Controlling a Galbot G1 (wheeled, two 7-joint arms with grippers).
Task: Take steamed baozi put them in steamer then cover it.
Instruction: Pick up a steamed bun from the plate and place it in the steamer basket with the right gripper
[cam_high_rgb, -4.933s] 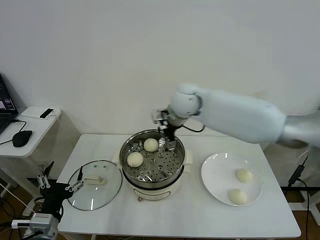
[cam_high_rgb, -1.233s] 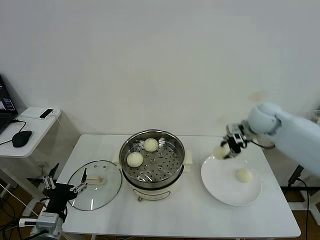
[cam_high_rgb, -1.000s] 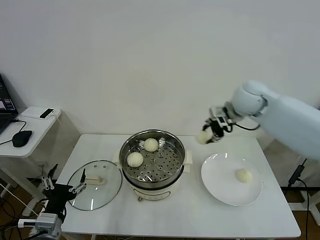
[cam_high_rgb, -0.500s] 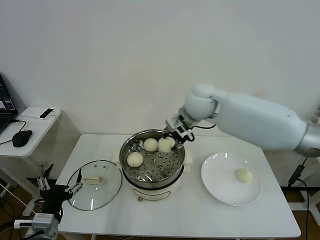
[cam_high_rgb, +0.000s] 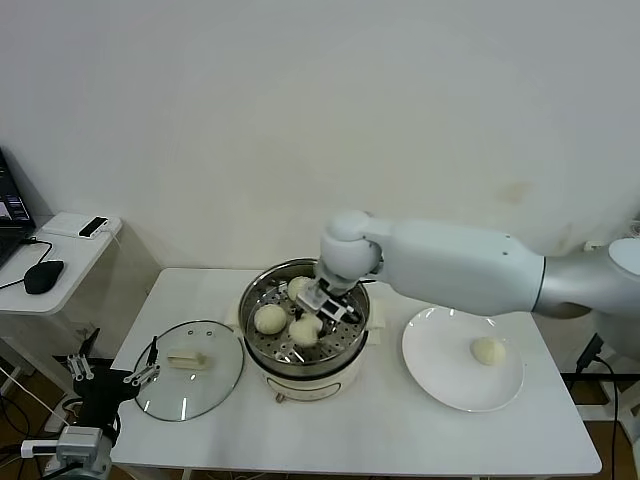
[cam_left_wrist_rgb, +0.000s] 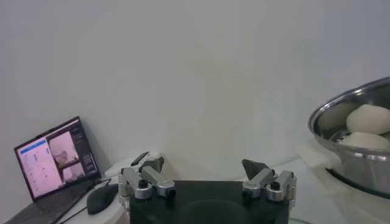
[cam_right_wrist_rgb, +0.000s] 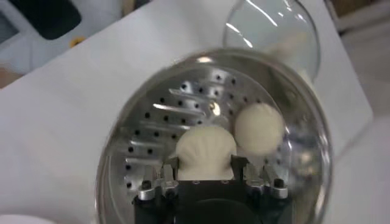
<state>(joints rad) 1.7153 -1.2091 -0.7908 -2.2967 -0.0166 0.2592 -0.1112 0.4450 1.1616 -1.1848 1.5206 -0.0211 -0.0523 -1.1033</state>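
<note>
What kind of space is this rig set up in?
Probably a lab or office test corner, not a kitchen: bare white wall, a white table holding the steamer, and a side desk with a laptop and mouse.

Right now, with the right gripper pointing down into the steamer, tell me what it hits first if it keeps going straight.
The right gripper, shut on a baozi, points down at the perforated tray of the steamer. Going straight on, the held bun would probably meet that tray first. The gap left is hard to judge.
</note>
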